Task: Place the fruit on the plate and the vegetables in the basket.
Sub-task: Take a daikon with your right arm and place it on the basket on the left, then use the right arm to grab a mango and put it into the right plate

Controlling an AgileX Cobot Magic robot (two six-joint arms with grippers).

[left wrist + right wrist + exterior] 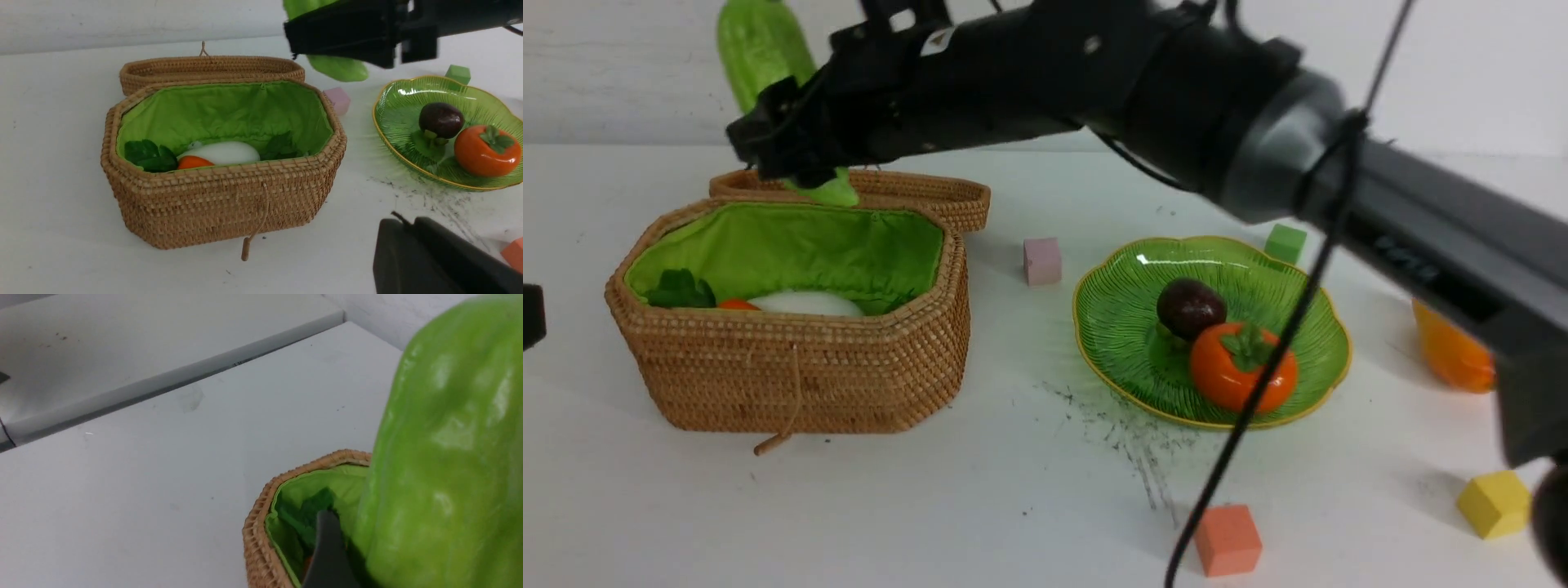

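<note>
Right jaws are pinching the gourd [761, 49] around its middle. It hangs in the air over the far rim of the basket [792, 384], blunt end up and pointed tip down, slightly tilted. In the left wrist view the tip is clear of the rim.

Left jaws: only a dark sliver shows left of the basket, plus a black body in the left wrist view. They're nearly closed.

The lid [931, 200] is flipped open and lies on the desk [980, 490] behind the basket. Inside the basket, on the green lining, the radish [809, 304] and carrot [737, 305] lie side by side, with the carrot's leaves [678, 290] at the left end and the radish's at the right.

To the right of the basket:
- The pink cube [1042, 260] sits nearby.
- Past it is the plate [1119, 322], holding the purple ball [1191, 306] and the persimmon [1241, 367] close together.
- The green cube [1285, 243] sits at the plate's far edge.
- The mango [1454, 355] is further right on the desk, off the plate and half hidden by the right arm.
- The orange cube [1227, 539] and yellow cube [1493, 504] sit on the near desk.
</note>
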